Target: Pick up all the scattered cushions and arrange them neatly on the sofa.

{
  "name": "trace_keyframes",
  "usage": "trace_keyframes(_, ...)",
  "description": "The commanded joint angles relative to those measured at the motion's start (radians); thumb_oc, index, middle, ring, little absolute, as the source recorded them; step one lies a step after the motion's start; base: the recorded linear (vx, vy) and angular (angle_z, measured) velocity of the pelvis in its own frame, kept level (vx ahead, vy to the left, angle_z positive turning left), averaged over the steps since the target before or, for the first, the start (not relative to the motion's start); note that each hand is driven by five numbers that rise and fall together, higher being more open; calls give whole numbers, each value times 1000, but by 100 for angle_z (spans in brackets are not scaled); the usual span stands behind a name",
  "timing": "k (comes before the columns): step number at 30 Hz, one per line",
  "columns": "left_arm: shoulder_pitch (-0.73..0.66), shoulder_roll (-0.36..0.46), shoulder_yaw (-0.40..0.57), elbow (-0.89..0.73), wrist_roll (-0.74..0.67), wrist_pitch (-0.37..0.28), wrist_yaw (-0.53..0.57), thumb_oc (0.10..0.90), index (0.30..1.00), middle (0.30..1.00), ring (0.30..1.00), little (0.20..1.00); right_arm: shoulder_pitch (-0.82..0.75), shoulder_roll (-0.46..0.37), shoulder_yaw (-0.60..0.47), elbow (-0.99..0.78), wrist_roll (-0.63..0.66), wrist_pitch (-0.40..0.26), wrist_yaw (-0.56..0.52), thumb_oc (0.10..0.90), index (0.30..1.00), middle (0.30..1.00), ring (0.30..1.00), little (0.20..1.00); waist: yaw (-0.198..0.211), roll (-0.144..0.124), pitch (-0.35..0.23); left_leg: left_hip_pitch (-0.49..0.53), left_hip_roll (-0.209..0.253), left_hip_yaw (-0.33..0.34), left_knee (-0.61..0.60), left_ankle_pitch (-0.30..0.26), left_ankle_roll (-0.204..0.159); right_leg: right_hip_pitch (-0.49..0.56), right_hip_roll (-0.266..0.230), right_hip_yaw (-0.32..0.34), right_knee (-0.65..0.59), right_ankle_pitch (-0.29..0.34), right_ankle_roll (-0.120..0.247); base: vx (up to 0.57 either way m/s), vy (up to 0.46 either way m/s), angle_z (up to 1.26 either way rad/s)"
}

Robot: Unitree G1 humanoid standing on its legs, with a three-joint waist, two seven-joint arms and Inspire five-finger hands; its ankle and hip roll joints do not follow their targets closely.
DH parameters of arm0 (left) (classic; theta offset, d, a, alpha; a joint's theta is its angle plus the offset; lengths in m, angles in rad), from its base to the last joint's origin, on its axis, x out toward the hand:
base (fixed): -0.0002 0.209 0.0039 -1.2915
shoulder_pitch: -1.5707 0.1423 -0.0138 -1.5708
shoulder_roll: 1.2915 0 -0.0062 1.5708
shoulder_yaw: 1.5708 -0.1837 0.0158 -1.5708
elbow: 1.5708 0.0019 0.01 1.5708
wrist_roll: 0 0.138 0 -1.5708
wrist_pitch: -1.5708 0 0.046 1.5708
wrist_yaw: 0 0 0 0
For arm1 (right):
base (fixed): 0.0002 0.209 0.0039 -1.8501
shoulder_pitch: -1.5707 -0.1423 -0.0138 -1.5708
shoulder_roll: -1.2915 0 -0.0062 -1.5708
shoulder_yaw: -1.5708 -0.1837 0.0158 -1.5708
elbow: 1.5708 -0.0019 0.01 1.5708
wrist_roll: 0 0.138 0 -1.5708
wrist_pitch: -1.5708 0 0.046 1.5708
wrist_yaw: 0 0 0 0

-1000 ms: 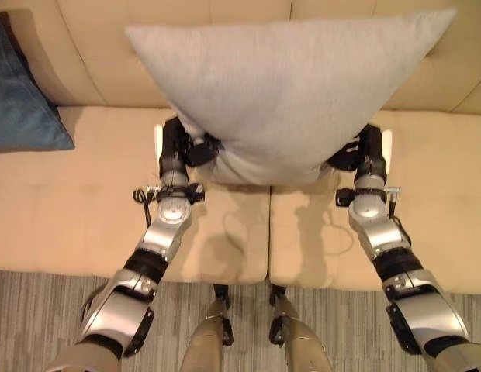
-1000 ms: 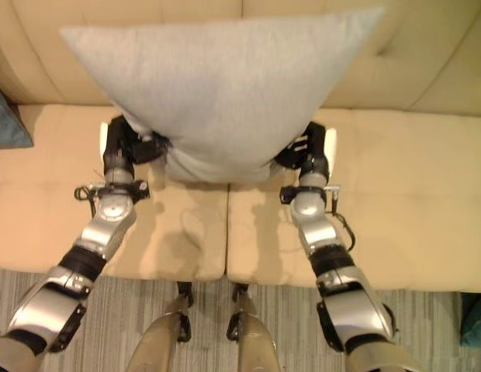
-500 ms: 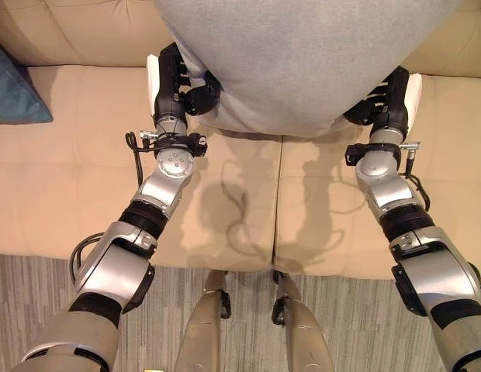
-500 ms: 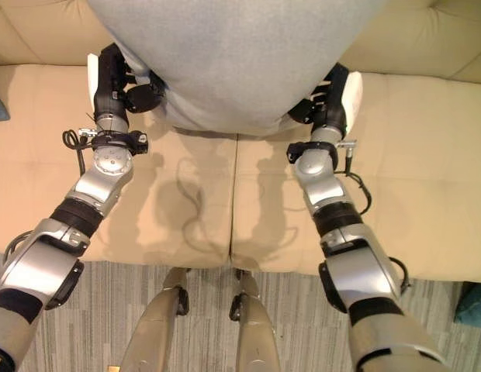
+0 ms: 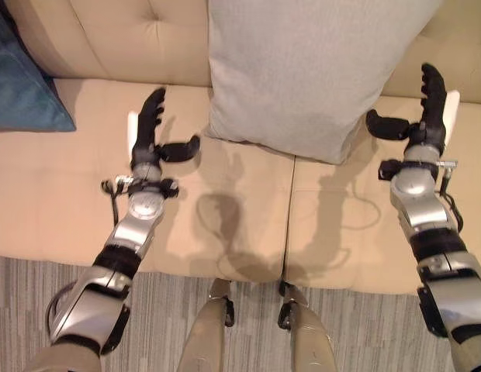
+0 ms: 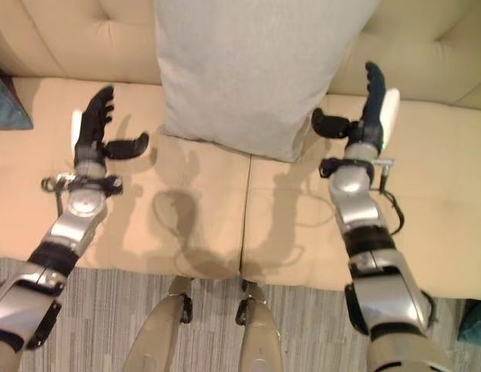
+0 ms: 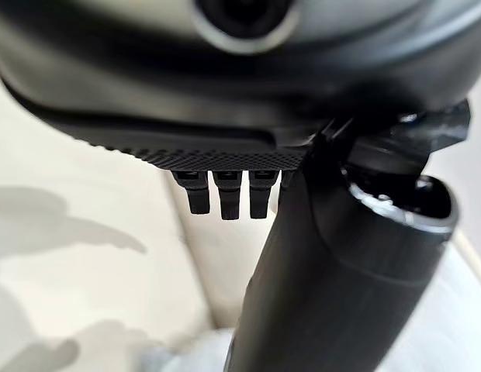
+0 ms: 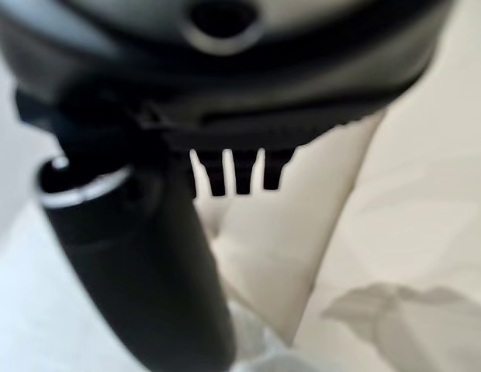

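A large light grey cushion (image 5: 310, 70) stands upright on the beige sofa seat (image 5: 62, 201), leaning against the backrest (image 5: 116, 39) near the middle. My left hand (image 5: 150, 132) hovers over the seat to the cushion's left, fingers straight and thumb spread, holding nothing. On the cushion's other side my right hand (image 5: 423, 108) is likewise open, a short gap from the fabric. In the wrist views each hand's fingers (image 7: 221, 194) (image 8: 233, 174) stick straight out over the seat. A dark blue cushion (image 5: 23, 85) rests at the sofa's left end.
The sofa's front edge meets a grey striped carpet (image 5: 23, 294). A teal object (image 6: 475, 322) lies on the floor at the lower right. Bare seat stretches to both sides of the grey cushion.
Both hands have let go of the grey cushion and drawn apart, fingers now straight. The cushion has settled upright against the backrest. The camera has also shifted.
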Motion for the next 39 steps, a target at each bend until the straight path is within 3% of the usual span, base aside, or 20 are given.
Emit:
trace_keyframes(1,72,8,68,-49,44,-69,-44,800,900,900,900,900,128,-33,-62,-102,-16,-93,19,800,900,900,900,900,-9,-33,-174,46,35,44,40,-190,-67,10,-12,-6,-15,-17,12,25,-22,-6)
trace_keyframes(3,215,-23,121,-93,43,-65,-83,800,900,900,900,900,267,15,-116,-146,-6,-93,66,800,900,900,900,900,-9,-43,-182,87,40,46,38,-195,-66,62,-7,-5,-40,-14,13,36,-41,-5)
trace_keyframes(10,506,-98,199,-82,63,-26,-184,800,900,900,900,900,557,118,-165,-181,-43,-71,185,800,900,900,900,900,-11,-62,-202,210,55,50,30,-205,-64,208,9,-18,-76,-28,15,49,-48,-7)
trace_keyframes(14,692,-154,213,28,132,22,-246,800,900,900,900,900,724,202,-181,-139,-56,-57,263,800,900,900,900,900,-14,-48,-247,318,74,59,7,-205,-67,310,32,-30,-79,-62,12,61,-75,-5)
trace_keyframes(20,759,-226,185,212,198,52,-259,800,900,900,900,900,827,268,-99,-37,-94,-56,314,800,900,900,900,900,-17,-38,-265,395,101,66,15,-200,-80,410,78,-18,-95,-103,-11,-49,-103,-1)
trace_keyframes(24,712,-228,153,285,227,57,-235,800,900,900,900,900,803,279,-62,95,-107,-46,302,800,900,900,900,900,-24,-38,-241,348,123,68,76,-178,-106,427,89,-34,-117,-113,-26,-140,-88,13)
trace_keyframes(27,690,-232,135,321,244,62,-230,800,900,900,900,900,788,285,-43,168,-107,-35,299,800,900,900,900,900,-27,-41,-233,322,127,64,124,-184,-107,426,87,-37,-124,-111,-33,-181,-29,22)
trace_keyframes(28,664,-249,119,389,260,64,-231,800,900,900,900,900,769,292,-8,259,-126,-26,300,800,900,900,900,900,-26,-65,-223,338,93,45,239,-290,-86,411,55,-34,-115,-80,-33,-194,5,13)
trace_keyframes(29,663,-249,120,389,260,64,-231,800,900,900,900,900,768,293,-8,260,-126,-26,300,800,900,900,900,900,-28,-66,-226,334,92,44,238,-288,-85,407,54,-36,-115,-79,-32,-248,19,-2)
trace_keyframes(33,645,-271,112,448,264,67,-231,800,900,900,900,900,745,301,8,353,-148,-11,304,800,900,900,900,900,-38,-70,-231,397,59,8,345,-379,-81,378,39,-22,-109,-41,-26,-147,85,-6)
trace_keyframes(36,631,-281,102,459,256,66,-235,800,900,900,900,900,732,306,2,406,-149,1,308,800,900,900,900,900,-54,-64,-237,434,25,-59,379,-384,-82,325,26,-10,-87,-11,-16,-138,153,2)
trace_keyframes(37,618,-286,89,457,251,67,-239,800,900,900,900,900,727,309,-8,434,-145,11,309,800,900,900,900,900,-69,-56,-241,473,2,-74,307,-432,-66,290,14,-3,-76,9,-2,-140,182,18)
trace_keyframes(39,611,-286,83,454,253,69,-240,800,900,900,900,900,721,309,-10,446,-148,15,304,800,900,900,900,900,-71,-57,-240,480,-7,-71,281,-451,-56,276,5,2,-74,21,6,-141,171,6)
